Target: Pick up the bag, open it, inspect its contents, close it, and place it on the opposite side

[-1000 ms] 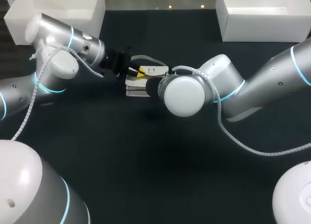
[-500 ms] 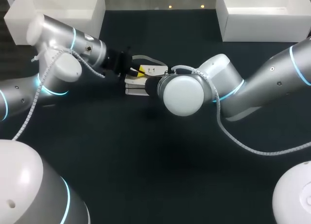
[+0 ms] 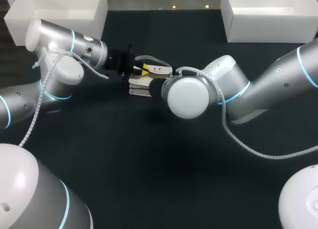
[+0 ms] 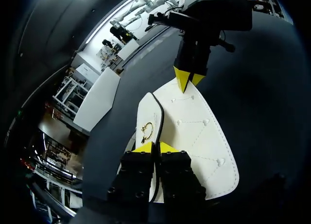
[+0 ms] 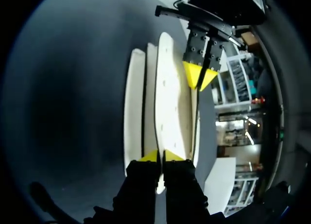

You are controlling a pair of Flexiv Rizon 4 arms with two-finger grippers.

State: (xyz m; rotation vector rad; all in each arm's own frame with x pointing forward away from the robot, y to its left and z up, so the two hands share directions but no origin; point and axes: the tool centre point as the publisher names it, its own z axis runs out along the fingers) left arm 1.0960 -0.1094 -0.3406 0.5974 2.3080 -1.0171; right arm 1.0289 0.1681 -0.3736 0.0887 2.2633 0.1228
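Note:
A cream white bag (image 3: 139,82) with a black-edged flap and a small gold clasp (image 4: 146,131) rests on the table between my two grippers, towards the back of the middle. Its grey strap (image 3: 155,60) loops out behind it. My left gripper (image 3: 144,68) is shut on one end of the bag's flap edge (image 4: 156,118); its own view shows the gripper (image 4: 155,146) pinching that rim. At the opposite end my right gripper (image 5: 160,156) is shut on a cream panel of the bag (image 5: 168,102). From above, the right wrist (image 3: 188,97) hides those fingertips. Each wrist view shows the other gripper ahead: right (image 4: 186,79), left (image 5: 199,74).
A white bin (image 3: 64,13) stands at the table's back left and another white bin (image 3: 268,23) at the back right. The dark tabletop (image 3: 164,159) lies bare in front of the arms.
My left gripper has shifted a little to the right and towards the back, lifting its end of the bag slightly. The right arm has stayed still.

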